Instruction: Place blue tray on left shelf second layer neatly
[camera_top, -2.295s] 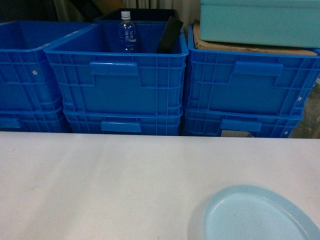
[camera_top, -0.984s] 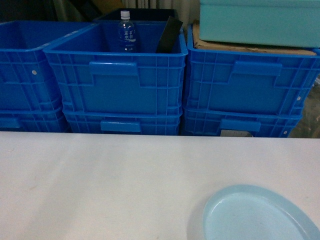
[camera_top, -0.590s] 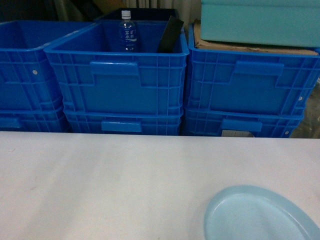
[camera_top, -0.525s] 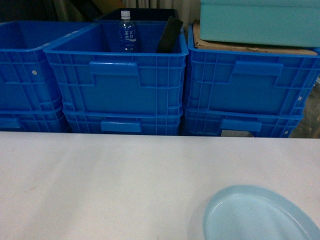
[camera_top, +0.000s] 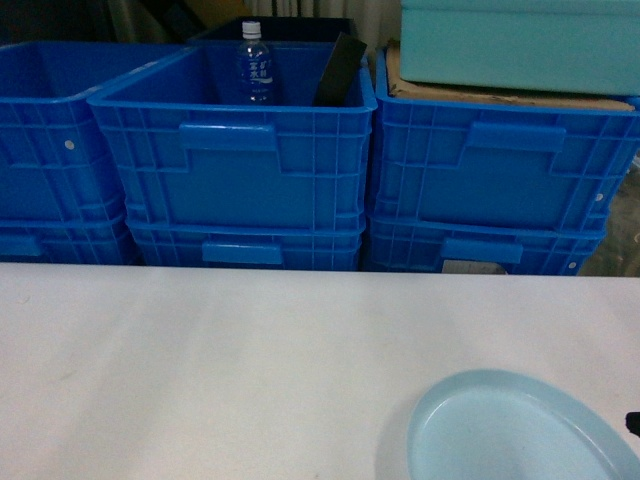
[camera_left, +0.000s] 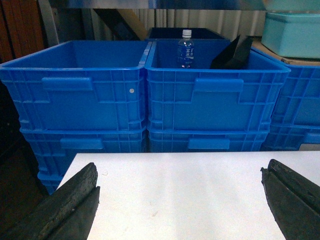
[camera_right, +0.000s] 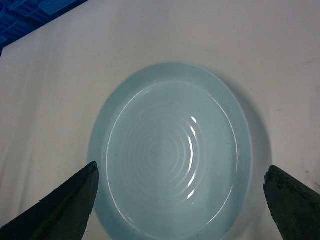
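The blue tray (camera_top: 520, 432) lies flat on the white table (camera_top: 200, 370) at the near right; it is pale, round and shallow, with faint rings on its floor (camera_right: 170, 150). My right gripper (camera_right: 182, 170) hovers above it, open, one finger on each side of the tray's near part and nothing between them. In the head view only one dark fingertip (camera_top: 633, 422) pokes in at the right edge. My left gripper (camera_left: 180, 170) is open over bare table, and the tray is outside its view. I cannot make out the left shelf.
Dark-blue ribbed crates (camera_top: 235, 150) stand stacked along the table's far edge. The middle one holds a water bottle (camera_top: 255, 65) and a black flat object (camera_top: 340, 70). A teal box (camera_top: 520, 40) sits on cardboard on the right crate. A shiny metal rail (camera_left: 150, 4) crosses the top of the left wrist view.
A dark fingertip has come into the head view at the right edge beside the tray. The tray and the crates have not moved.
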